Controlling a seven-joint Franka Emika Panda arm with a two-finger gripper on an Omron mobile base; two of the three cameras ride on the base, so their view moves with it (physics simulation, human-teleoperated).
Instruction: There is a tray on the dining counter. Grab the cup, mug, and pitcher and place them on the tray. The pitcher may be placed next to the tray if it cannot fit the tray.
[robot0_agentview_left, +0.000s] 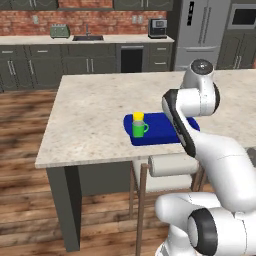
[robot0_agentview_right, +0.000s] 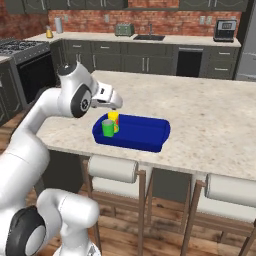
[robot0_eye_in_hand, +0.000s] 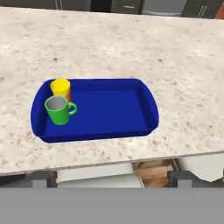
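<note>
The blue tray (robot0_eye_in_hand: 131, 130) lies on the dining counter (robot0_eye_in_hand: 183, 65) near its front edge. At the tray's left end stands the yellow cup (robot0_eye_in_hand: 60, 87), with the green mug (robot0_eye_in_hand: 57, 110) in front of it, handle to the right. Both show again as cup (robot0_agentview_right: 113, 116) and mug (robot0_agentview_right: 107, 128), and as cup (robot0_agentview_left: 138, 116) and mug (robot0_agentview_left: 138, 129). My gripper (robot0_agentview_right: 116, 105) hangs open well away from them and holds nothing; its fingertips (robot0_eye_in_hand: 41, 179) stand wide apart. The pitcher (robot0_agentview_right: 48, 32) is a small amber shape on the far back counter beside the stove.
White-cushioned stools (robot0_agentview_right: 112, 169) (robot0_agentview_right: 232, 189) stand under the counter's near edge. A grey tapered vessel (robot0_agentview_right: 58, 25) stands next to the pitcher. The back counter carries a toaster (robot0_agentview_right: 124, 29), a sink (robot0_agentview_right: 149, 37) and a coffee machine (robot0_agentview_right: 223, 30). The right part of the tray is bare.
</note>
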